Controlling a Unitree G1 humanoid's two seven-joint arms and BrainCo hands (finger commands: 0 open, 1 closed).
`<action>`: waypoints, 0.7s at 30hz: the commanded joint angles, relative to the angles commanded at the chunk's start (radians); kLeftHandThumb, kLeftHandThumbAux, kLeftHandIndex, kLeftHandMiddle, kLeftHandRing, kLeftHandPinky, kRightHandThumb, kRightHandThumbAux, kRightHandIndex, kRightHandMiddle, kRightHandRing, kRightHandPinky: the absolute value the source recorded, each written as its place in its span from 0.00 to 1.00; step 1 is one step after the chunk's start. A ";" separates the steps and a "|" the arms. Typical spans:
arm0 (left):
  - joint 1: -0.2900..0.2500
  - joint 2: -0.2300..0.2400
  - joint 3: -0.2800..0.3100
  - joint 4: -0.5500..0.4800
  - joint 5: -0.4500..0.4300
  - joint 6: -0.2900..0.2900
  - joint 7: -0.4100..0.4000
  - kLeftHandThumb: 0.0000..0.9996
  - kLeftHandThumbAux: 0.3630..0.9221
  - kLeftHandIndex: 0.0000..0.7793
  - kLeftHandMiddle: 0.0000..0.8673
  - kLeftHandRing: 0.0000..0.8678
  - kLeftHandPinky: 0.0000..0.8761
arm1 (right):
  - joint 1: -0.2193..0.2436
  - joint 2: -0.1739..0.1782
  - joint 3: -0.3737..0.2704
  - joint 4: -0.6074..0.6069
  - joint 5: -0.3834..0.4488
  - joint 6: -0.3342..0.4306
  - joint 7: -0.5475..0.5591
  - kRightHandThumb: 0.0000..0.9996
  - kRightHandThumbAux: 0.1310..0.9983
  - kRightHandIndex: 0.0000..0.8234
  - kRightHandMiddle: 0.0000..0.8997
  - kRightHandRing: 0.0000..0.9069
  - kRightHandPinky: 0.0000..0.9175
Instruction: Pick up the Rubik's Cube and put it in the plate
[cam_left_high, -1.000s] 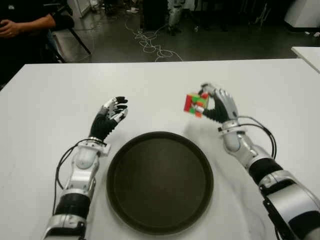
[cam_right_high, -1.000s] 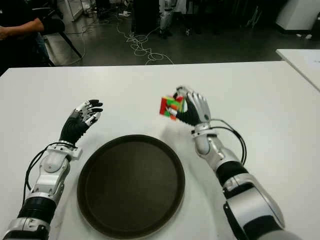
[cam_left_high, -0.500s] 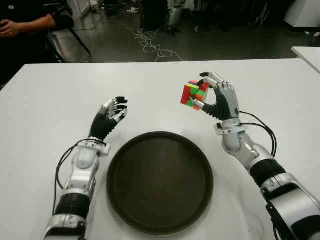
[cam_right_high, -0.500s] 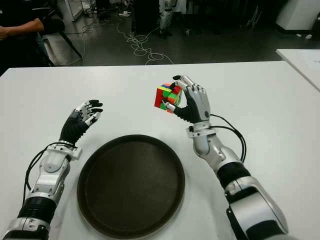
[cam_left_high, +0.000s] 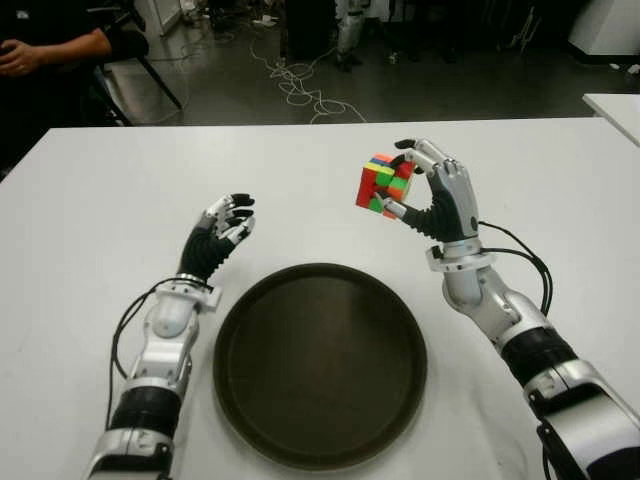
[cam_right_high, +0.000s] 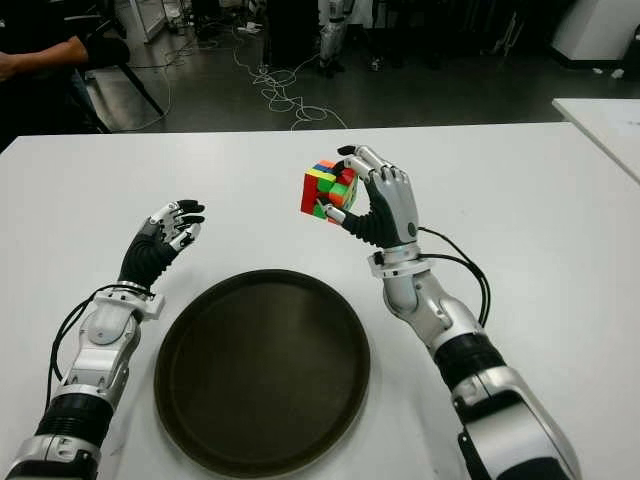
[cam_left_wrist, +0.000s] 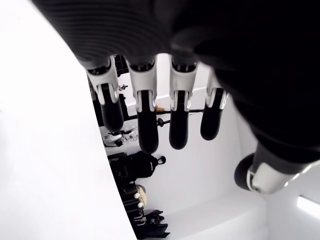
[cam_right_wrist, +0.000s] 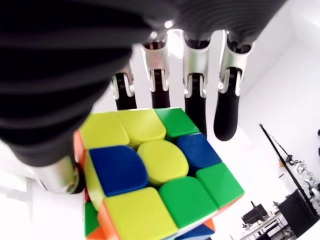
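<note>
While fingers curl, right hand (cam_left_high: 437, 192) grips Rubik's Cube (cam_left_high: 378, 184).

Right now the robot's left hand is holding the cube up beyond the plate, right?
No, the right hand holds the cube up beyond the plate, as both eye views show. The left hand holds nothing.

Multicoloured Rubik's Cube (cam_left_high: 379, 187) with red, green, yellow, blue and orange stickers is held tilted, clear of the white table, gripped by the right hand (cam_left_high: 437, 192), beyond the far right rim of the plate. Round dark brown plate (cam_left_high: 320, 364) is seen flat on the table, nothing in it.
</note>
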 joint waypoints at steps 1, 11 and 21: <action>0.001 0.001 0.000 -0.001 0.000 0.000 0.000 0.22 0.37 0.27 0.27 0.26 0.19 | 0.003 0.000 -0.002 -0.009 0.000 0.001 0.002 0.69 0.70 0.51 0.60 0.65 0.67; 0.002 0.002 -0.002 -0.006 -0.002 0.005 -0.004 0.22 0.37 0.27 0.28 0.27 0.22 | 0.048 0.014 -0.012 -0.104 0.008 -0.025 0.039 0.69 0.69 0.51 0.64 0.69 0.70; 0.005 -0.001 -0.004 -0.013 0.000 0.010 0.000 0.23 0.38 0.28 0.28 0.28 0.24 | 0.123 -0.007 0.081 -0.188 0.044 -0.183 0.240 0.69 0.69 0.51 0.67 0.72 0.73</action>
